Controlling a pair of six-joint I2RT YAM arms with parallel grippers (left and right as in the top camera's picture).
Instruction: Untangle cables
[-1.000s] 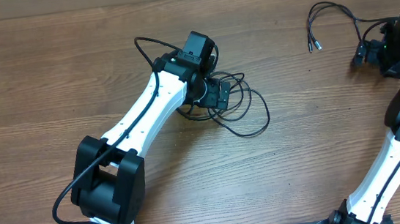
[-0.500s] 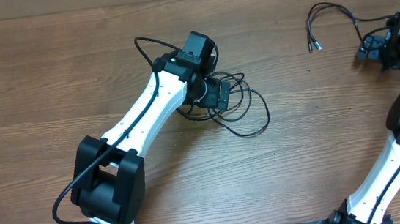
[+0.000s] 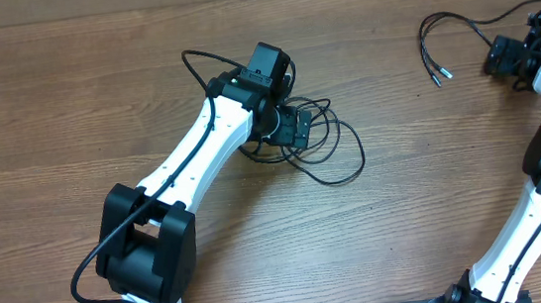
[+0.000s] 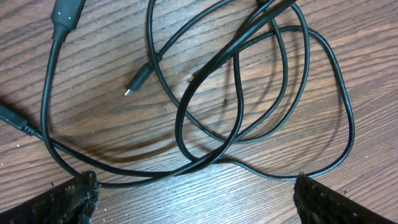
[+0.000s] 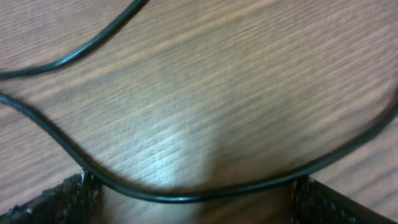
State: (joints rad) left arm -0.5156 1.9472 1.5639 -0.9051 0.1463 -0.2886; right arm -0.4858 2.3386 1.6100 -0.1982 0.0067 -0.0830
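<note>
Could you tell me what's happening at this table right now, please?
This is a two-armed untangling job on a wooden table. The left gripper hovers open over a tangled pile of thin black cables in the middle. The right gripper, also open, is near the far right edge, with a separate cable running between its jaws but not clamped. Nothing is gripped at this moment.

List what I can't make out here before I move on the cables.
Overhead: left gripper hides part of the tangled cables.
Left wrist: top edge cuts off the loops; crossings there unseen.
Right wrist: blurred; the cable leaves both sides, ends unseen.
Overhead: separate cable's plugs too small to identify.
</note>
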